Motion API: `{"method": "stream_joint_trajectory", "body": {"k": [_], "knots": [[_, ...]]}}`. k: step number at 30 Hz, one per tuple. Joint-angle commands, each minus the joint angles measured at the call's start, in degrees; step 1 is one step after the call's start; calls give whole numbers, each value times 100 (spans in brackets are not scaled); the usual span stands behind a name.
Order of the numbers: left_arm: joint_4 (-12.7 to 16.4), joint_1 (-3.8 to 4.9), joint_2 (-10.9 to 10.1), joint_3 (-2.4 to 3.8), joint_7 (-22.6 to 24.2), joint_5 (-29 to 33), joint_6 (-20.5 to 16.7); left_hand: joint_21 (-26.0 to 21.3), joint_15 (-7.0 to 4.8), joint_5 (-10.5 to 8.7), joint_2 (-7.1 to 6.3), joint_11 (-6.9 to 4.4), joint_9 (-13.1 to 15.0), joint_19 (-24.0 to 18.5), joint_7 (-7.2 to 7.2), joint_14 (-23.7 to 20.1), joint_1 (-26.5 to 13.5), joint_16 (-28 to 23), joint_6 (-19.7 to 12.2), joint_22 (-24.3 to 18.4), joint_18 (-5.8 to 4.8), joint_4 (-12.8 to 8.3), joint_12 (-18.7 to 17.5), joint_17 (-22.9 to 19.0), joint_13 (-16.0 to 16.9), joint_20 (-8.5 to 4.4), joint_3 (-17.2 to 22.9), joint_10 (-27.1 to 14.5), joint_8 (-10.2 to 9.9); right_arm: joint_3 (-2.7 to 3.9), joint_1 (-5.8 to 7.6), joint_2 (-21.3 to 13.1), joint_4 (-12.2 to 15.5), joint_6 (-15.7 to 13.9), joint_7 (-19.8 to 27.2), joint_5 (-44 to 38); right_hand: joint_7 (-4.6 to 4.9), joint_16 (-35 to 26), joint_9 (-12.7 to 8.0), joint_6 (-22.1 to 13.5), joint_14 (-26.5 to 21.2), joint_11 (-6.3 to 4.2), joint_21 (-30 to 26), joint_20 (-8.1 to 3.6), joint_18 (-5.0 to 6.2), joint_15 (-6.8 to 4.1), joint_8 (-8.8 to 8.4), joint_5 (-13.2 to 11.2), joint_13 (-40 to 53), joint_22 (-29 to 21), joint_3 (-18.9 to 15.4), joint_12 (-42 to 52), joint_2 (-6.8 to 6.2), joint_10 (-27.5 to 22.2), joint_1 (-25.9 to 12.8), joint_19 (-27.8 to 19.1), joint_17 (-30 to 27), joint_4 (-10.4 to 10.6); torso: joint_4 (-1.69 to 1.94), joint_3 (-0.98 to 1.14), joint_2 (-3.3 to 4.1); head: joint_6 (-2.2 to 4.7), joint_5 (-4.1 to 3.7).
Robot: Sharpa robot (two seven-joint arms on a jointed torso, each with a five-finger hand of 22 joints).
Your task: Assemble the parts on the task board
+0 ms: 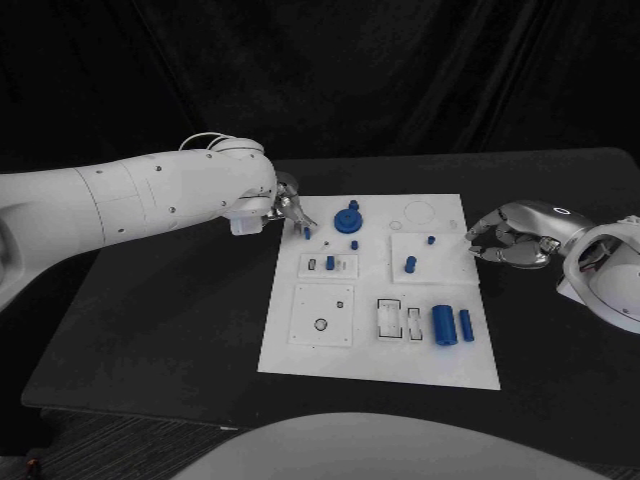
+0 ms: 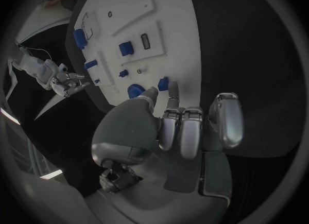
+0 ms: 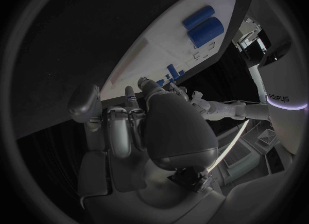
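Black cloth hangs behind a black table [image 1: 162, 330], and the white board [image 1: 385, 350] lies in the middle of it. From where I stand, the left arm [image 1: 118, 205] reaches in over the board's far left corner. The right arm [image 1: 623, 280] waits off the board's right edge.

The left hand [image 1: 280, 208] has its fingertips down at a small blue peg [image 1: 306, 232] near that corner. In the left wrist view the fingers [image 2: 174, 98] point at the peg [image 2: 164, 84] and lie close together, though I cannot tell if they truly pinch it. The right hand [image 1: 511, 243] is curled in on itself with nothing held.

Other parts sit about the board: a round knobbed piece [image 1: 349, 218] just beside the peg, two cylinders [image 1: 453, 324] near the right edge, and small pegs [image 1: 411, 264] between.

The step looks like seating or picking that corner peg. It should go best with a light, square pinch, keeping the peg upright and lifting or pressing straight. The knobbed piece is near enough to get nudged, so the other fingers should stay tucked.
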Motion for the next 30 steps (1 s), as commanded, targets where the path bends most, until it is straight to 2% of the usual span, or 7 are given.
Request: {"method": "stream_joint_trajectory", "body": {"k": [1, 16, 30], "knots": [[-4, -14, 18, 4, 43, -14, 92, -39, 28, 104, 10, 3, 9, -29, -56, 595, 77, 15, 1, 1025, 62, -52, -10, 1509, 1478, 13, 17, 576, 30, 4, -13, -5, 6, -12, -15, -2, 11, 15, -8, 25, 605, 50, -37, 12, 52, 33, -30, 35, 1507, 720, 29, 15, -50, 606, 13, -32, 1510, -9, 1, -3, 2, -1, 4], [-12, -23, 41, 4, 51, -14, 154, -36, 4, 505, 4, -25, 0, -29, -90, 595, 250, 15, 16, 1026, 61, -176, -12, 1509, 1477, -8, 132, 574, 46, 4, -13, 3, 3, 11, -32, -2, 13, 15, -12, 27, 605, 53, -51, 14, 54, 36, -31, 37, 1507, 717, 41, 15, -53, 606, 12, -37, 1510, -17, 2, 3, 3, -1, 12], [-21, -28, 54, 4, 68, -14, 198, -36, -22, 654, -10, -60, 0, -29, -133, 595, 401, 15, 81, 1025, 62, -312, -11, 1509, 1478, -29, 276, 575, 81, 4, -13, 7, 3, 20, -45, -2, 13, 15, -12, 27, 605, 53, -51, 14, 54, 36, -31, 37, 1507, 717, 41, 15, -53, 606, 12, -37, 1510, -17, 2, 2, 2, -1, 19]]}}
